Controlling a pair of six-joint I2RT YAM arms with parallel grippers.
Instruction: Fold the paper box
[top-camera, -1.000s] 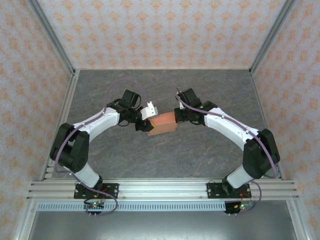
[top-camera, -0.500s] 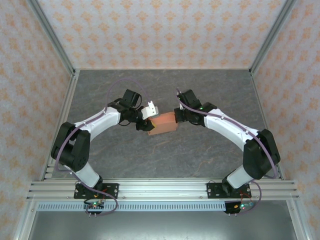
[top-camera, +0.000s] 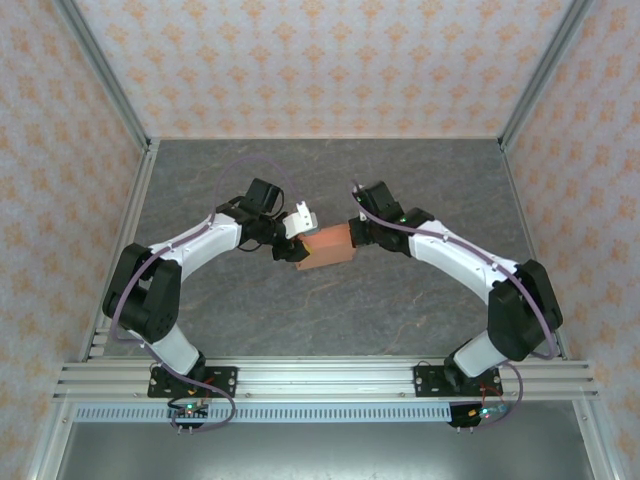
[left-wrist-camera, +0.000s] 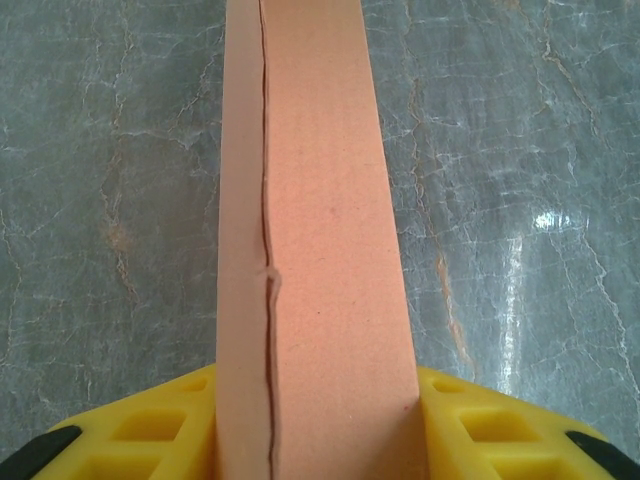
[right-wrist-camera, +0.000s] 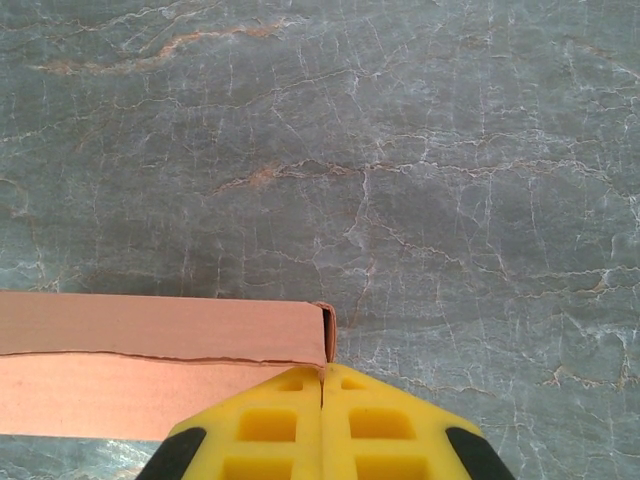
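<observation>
Table (top-camera: 320, 330): grey marbled top, with patterned walls (top-camera: 300, 60) on three sides and a metal rail (top-camera: 320, 378) along the near edge.

Left arm (top-camera: 190, 245) and right arm (top-camera: 460, 255): both bend inward from their bases and meet near the table's middle.

Box (top-camera: 327, 247): a small salmon-orange block at mid-table, lying directly between the two grippers. Its long axis runs roughly left to right, tilted slightly. Whether its underside touches the table cannot be told.

Left wrist view: the box (left-wrist-camera: 320, 250) runs straight away from the camera, narrow face up. A dark seam (left-wrist-camera: 265, 300) runs along its length near the left edge, with a small kink partway down.

Left gripper (top-camera: 293, 243): clamped on the left end of the box. In the wrist view (left-wrist-camera: 315, 435) the yellow fingers (left-wrist-camera: 150, 435) sit flush against both side faces, partly spread by the box's width.

Right wrist view: the box (right-wrist-camera: 150, 385) enters from the left as a long band, and the seam (right-wrist-camera: 150, 355) runs along it. Its end edge stops at mid-frame.

Right gripper (top-camera: 352, 232): at the box's right end. In the wrist view (right-wrist-camera: 322, 385) the yellow fingers (right-wrist-camera: 270, 420) are pressed fully together, tips against the box's end corner. Whether any card is pinched between them cannot be told.
</observation>
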